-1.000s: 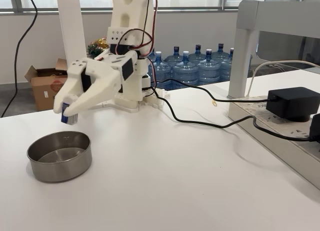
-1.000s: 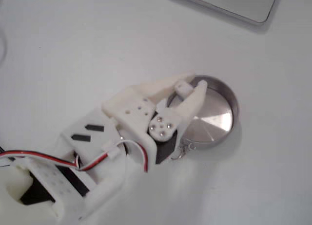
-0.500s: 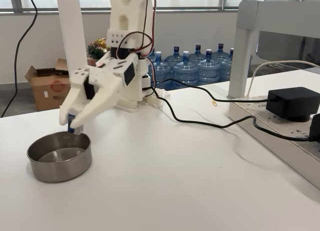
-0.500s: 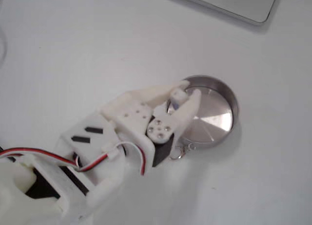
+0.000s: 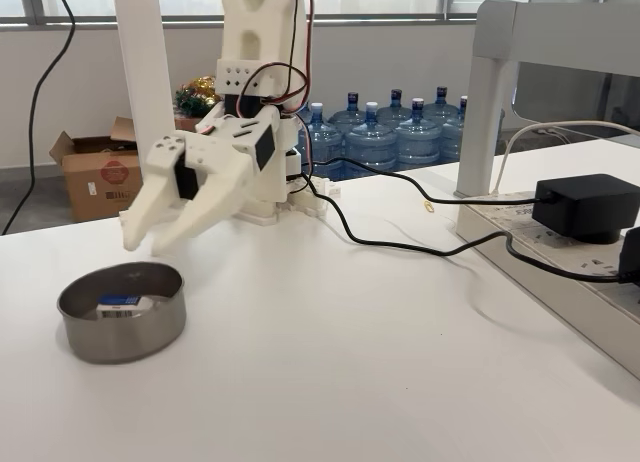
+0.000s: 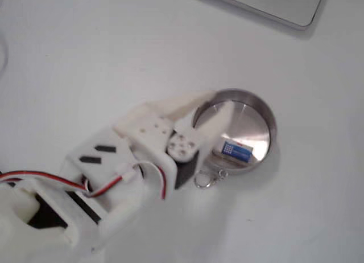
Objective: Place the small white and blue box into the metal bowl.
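The small white and blue box [image 5: 119, 304] [image 6: 236, 151] lies flat inside the metal bowl [image 5: 160, 327] [image 6: 267, 118], blue panel up in the top-down fixed view. My white gripper [image 5: 142, 244] [image 6: 219, 101] hovers just above the bowl's far rim in the side fixed view, open, with nothing between its fingers. In the top-down view its two fingers reach over the bowl's left edge.
A black cable [image 5: 400, 246] runs across the white table [image 5: 350, 372] to a black power adapter [image 5: 585, 206] on the right. A grey stand [image 5: 490, 92] rises at the right. A keyring [image 6: 203, 179] hangs beside the bowl. A laptop corner [image 6: 284, 7] lies at the top.
The gripper held the box over the bowl, lowered toward it, then opened. The box has dropped into the bowl and the gripper has stayed at about the same height.
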